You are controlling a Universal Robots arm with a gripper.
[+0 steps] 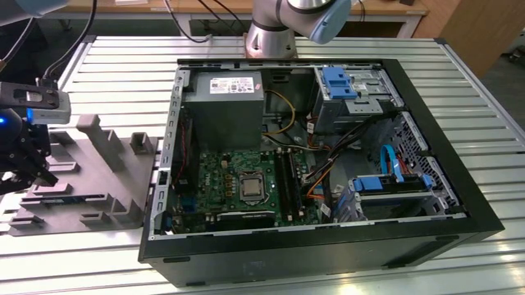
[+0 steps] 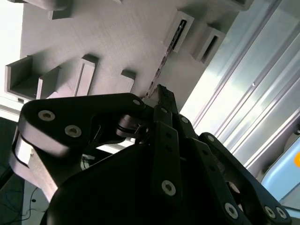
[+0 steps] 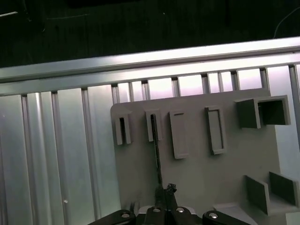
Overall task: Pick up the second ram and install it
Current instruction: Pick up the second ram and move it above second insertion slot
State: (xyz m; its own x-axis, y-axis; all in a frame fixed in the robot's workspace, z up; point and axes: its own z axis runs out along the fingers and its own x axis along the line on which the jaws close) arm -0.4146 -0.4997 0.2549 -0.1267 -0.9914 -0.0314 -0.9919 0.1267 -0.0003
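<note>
- The claw point(image 1: 29, 177) is seen at the exterior view's left, held low over a grey holder point(image 1: 92, 179) that lies on the slatted metal surface point(image 1: 123, 74); the holder is placed just beside the open computer case point(image 1: 328, 249).
- In the first wrist view the claw point(image 3: 168, 188) is drawn narrow; its tips are closed above the near end of the ram point(image 3: 155, 145).
- The ram is stood on its long edge in a slot of the holder point(image 3: 211, 178); it is seen as a thin dark strip running from a raised guide block to the claw's tips; it has not been lifted out.
- In the second wrist view the same strip point(image 2: 165, 56) is partly hidden by a fingertip point(image 2: 161, 93) at its near end.
- The case is laid on its side with its panel off; a green motherboard point(image 1: 221, 178) is exposed inside, well apart from the ram.
- The arm's base point(image 1: 271, 37) is mounted on the surface beyond the case.
</note>
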